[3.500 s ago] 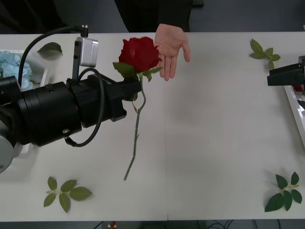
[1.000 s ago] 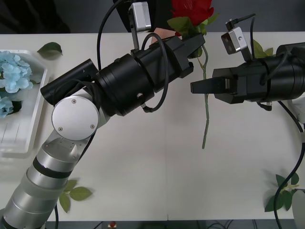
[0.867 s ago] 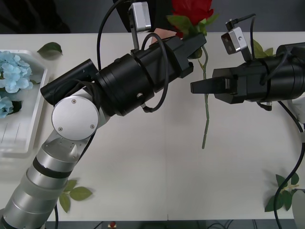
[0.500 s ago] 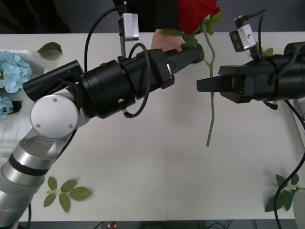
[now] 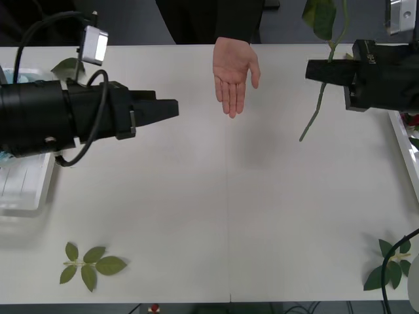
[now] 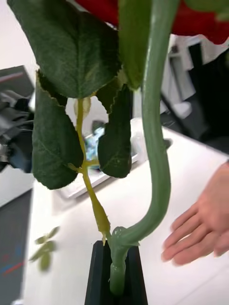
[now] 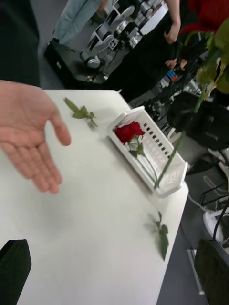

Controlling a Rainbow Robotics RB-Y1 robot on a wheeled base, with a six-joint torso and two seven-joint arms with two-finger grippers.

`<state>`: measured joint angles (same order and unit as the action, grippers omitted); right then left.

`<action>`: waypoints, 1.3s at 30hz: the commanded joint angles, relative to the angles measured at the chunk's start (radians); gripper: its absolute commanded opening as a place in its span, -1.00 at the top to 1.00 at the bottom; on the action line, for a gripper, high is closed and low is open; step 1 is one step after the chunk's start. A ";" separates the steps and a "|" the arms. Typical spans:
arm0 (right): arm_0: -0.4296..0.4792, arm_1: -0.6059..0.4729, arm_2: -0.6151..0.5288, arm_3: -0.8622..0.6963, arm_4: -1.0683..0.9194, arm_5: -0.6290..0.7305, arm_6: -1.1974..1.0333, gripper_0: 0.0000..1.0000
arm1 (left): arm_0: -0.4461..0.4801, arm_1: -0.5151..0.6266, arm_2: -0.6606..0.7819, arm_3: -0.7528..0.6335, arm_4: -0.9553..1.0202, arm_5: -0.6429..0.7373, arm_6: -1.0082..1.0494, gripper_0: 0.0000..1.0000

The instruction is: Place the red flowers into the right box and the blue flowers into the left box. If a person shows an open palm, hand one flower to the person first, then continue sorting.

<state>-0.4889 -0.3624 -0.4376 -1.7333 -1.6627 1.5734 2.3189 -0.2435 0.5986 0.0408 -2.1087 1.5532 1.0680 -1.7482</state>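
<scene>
White bench [image 5: 229, 216] fills my front view, with dark floor and a standing person's [image 5: 209, 19] dark clothes beyond its far edge. At the middle of that far edge the open palm [image 5: 234, 73] lies flat over the surface, fingers spread toward me.

My right hand [image 5: 313, 70] hangs near the far right corner, clamped on the green stem of a red flower [image 5: 319, 108]. The stem slants down from the fingers with its lower tip free above the bench, and a leaf rises past the top of the front view. On the right wrist camera the two black fingers sit close together with the stem [image 6: 157, 143] pinched between them [image 6: 117, 274]; it curves upward to big green leaves, and a slice of red bloom shows at the very top. The palm [image 6: 202, 228] shows beside it, apart from the stem.

My left hand [image 5: 171, 108] hovers over the left half of the bench, pointing toward the palm but well short of it. Its fingers stand wide apart and hold nothing.

The right box [image 7: 167, 178] sits at the right edge with one red rose [image 7: 129, 132] lying inside. The left box [image 5: 26, 190] shows at the left edge, partly under my left arm. Loose leaf sprigs lie near the front left corner [image 5: 88, 261] and the front right corner [image 5: 391, 261].
</scene>
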 commanded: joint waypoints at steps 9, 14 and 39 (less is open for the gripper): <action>0.003 -0.032 0.108 -0.026 0.075 -0.397 0.339 1.00 | -0.023 0.095 0.180 0.084 0.160 0.274 -0.438 -1.00; 0.003 -0.046 0.143 -0.025 0.075 -0.509 0.386 1.00 | -0.059 0.136 0.192 0.142 0.162 0.328 -0.565 -1.00; 0.032 -0.047 0.152 -0.023 0.044 -0.529 0.386 -1.00 | -0.109 0.079 0.220 0.144 0.039 0.432 -0.709 -1.00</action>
<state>-0.4710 -0.3920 -0.2784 -1.7332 -1.5971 1.0562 2.6893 -0.3168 0.6896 0.2294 -1.9486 1.5911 1.5059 -2.4206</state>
